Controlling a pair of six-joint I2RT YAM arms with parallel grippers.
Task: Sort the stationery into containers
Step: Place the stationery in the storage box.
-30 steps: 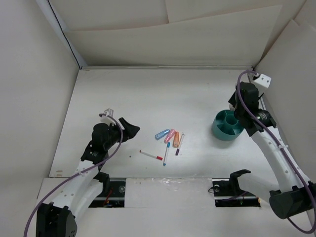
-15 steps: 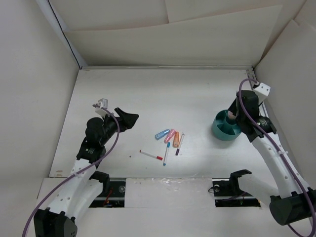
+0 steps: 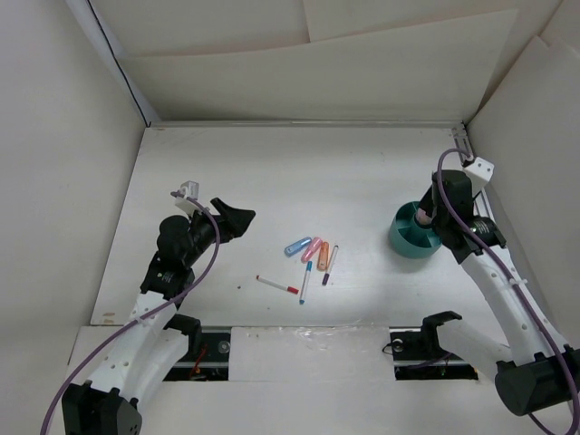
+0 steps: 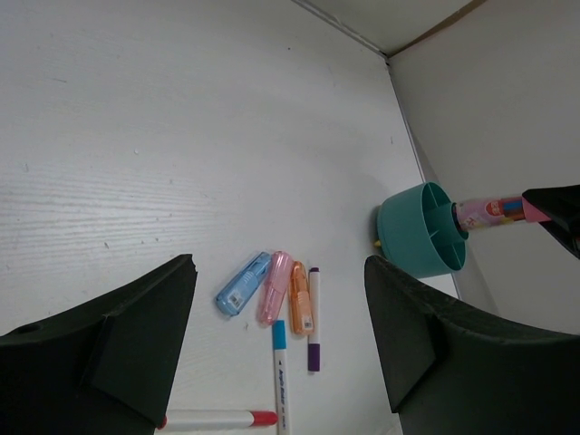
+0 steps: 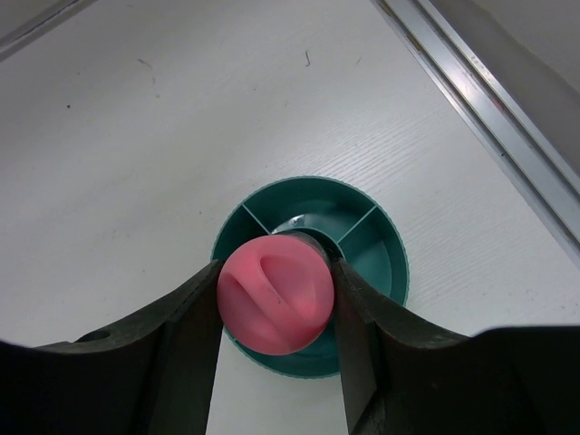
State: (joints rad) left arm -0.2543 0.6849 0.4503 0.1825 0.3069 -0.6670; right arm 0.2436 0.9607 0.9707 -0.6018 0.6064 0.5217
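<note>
**Glue stick held over cup; six pieces left on the surface**

Right tool: jaws clamped on the glue stick, one finger on each side of the barrel just below the pink cap. The stick hangs cap-up over the middle of the teal cup, its lower end about at the cup's mouth. The cap hides the hub, so I cannot tell which compartment it is lined up with.

Handling, as a judgement: the stick is light, stiff, smooth plastic. It could slip or tip onto a divider if let go off-centre.

Left tool: jaws wide apart, holding nothing, raised over the surface and pointed toward the loose pieces.

Loose pieces, well apart from the cup:
- Blue marker, pink marker and orange marker lie side by side, touching or nearly so.
- Purple-tipped pen lies just beside the orange marker.
- Blue-tipped pen and red-tipped pen lie nearer the arms.

Judgement: all are light, rigid and likely to roll. Pinch each across mid-barrel. The packed markers crowd each other, so the outer blue one looks the easiest to take. The thin pens lie low and will be harder to pinch.
</note>
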